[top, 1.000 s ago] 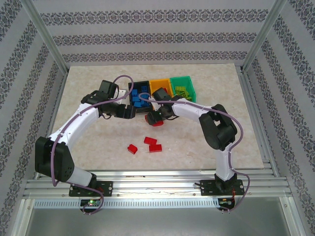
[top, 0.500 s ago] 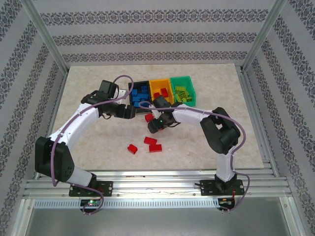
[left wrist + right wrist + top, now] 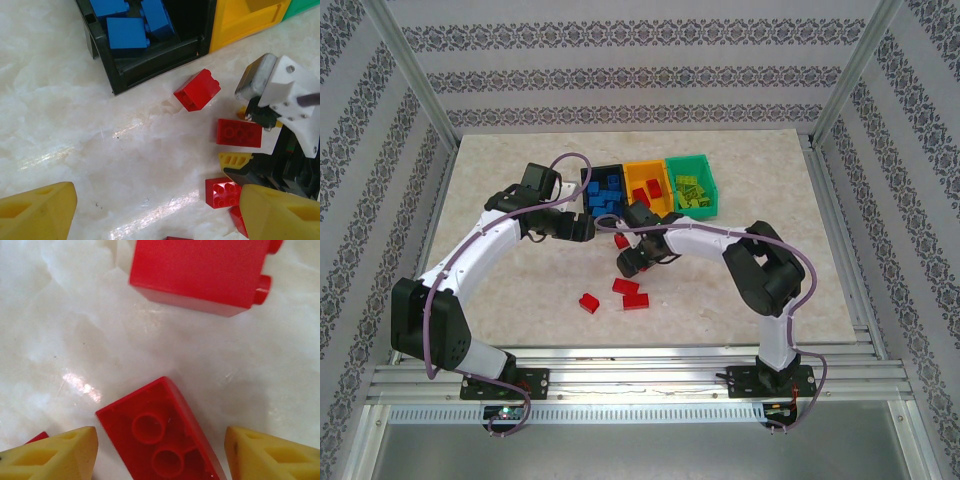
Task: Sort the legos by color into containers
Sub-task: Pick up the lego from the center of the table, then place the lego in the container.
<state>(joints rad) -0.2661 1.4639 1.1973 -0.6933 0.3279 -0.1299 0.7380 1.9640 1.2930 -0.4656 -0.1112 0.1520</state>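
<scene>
Right gripper (image 3: 160, 460) is hovering spread open right over the upside-down red brick (image 3: 152, 427), which is lying diagonal between its fingers (image 3: 55, 455).

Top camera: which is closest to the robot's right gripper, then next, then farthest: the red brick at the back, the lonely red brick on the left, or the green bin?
Counting from the right gripper:
1. The back red brick, just behind the gripper.
2. The lonely red brick, in front and to the left.
3. The green bin, far back on the right.
</scene>
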